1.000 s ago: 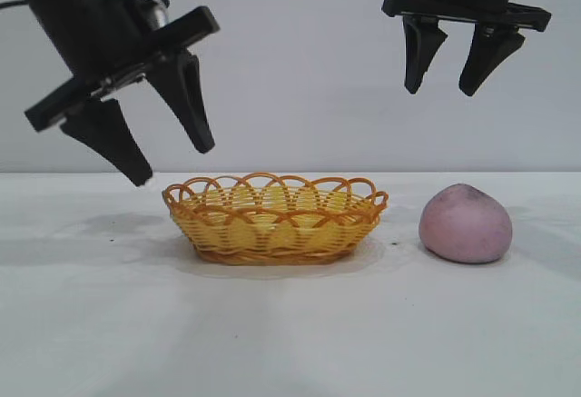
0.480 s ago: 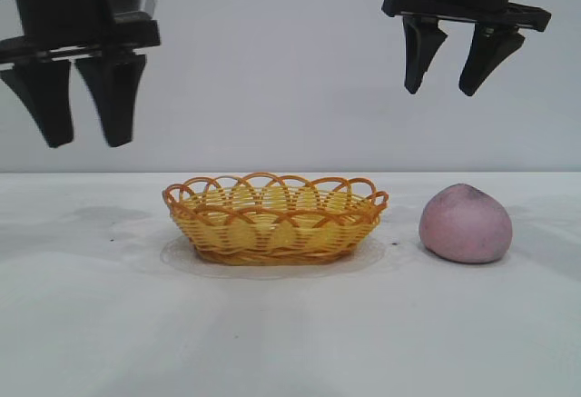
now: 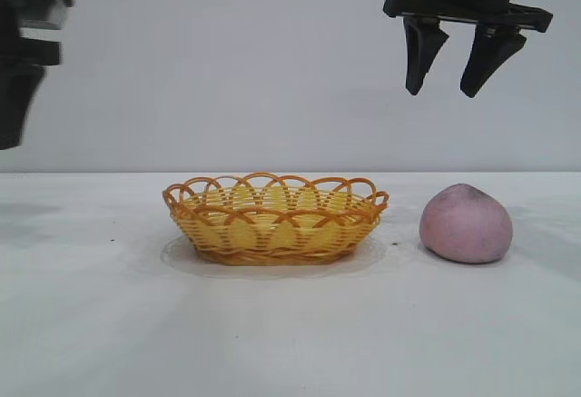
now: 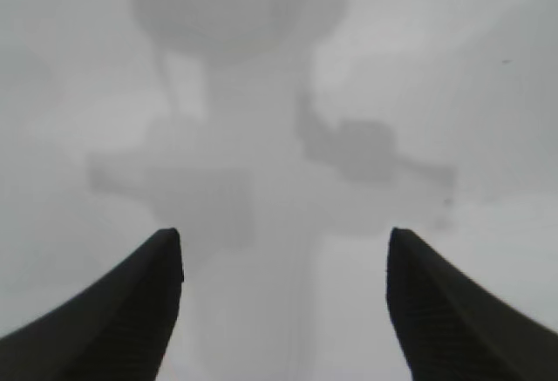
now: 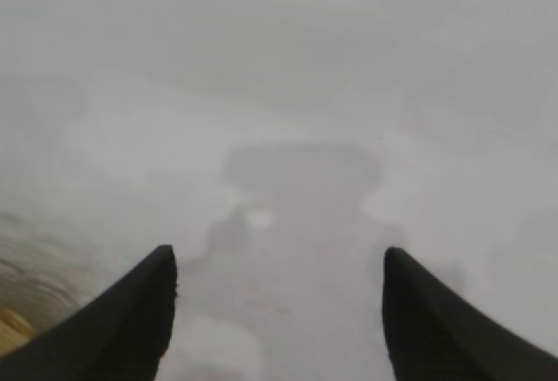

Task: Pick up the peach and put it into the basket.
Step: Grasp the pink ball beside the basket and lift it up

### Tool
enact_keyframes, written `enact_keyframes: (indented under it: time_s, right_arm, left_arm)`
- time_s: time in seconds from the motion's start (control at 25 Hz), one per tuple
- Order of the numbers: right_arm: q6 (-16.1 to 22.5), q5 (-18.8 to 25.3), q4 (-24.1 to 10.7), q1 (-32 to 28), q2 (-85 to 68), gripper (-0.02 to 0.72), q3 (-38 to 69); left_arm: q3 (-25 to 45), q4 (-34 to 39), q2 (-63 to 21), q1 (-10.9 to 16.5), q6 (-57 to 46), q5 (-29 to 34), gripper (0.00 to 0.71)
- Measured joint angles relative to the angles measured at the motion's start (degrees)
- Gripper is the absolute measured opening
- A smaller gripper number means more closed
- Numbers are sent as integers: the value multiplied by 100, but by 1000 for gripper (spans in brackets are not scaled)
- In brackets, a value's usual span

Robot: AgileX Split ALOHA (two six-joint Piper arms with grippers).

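The peach (image 3: 466, 224) sits untouched on the tabletop (image 3: 290, 342) right of the basket (image 3: 275, 218). Above it the right hand (image 3: 451, 74) hangs wide and empty. The left hand (image 4: 283, 250), wide too, has swung away leftward, leaving the pick to the right.

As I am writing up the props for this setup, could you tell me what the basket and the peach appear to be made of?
The basket looks like woven wicker or a plastic imitation: yellow strands in an open weave with an orange-brown looped rim and a slight sheen. The peach looks like a matte, soft material, perhaps foam or clay: dull pinkish-mauve, with no shine and faint dark smudges. Neither material is certain from looks alone.
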Motion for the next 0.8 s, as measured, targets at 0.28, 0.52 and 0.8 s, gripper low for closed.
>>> enact_keyframes:
  time_s: [0.28,0.52,0.8]
  right_arm:
    - [0,23,0,0,0,434,0]
    - [0,47,0,0,0,434,0]
    - [0,47,0,0,0,434,0]
  left_arm:
    - [32,118,-93,334,-131,462,486]
    - [772,149,-813,334,-154,547,486]
    - [2280,139,-2271,334,-338,346,486]
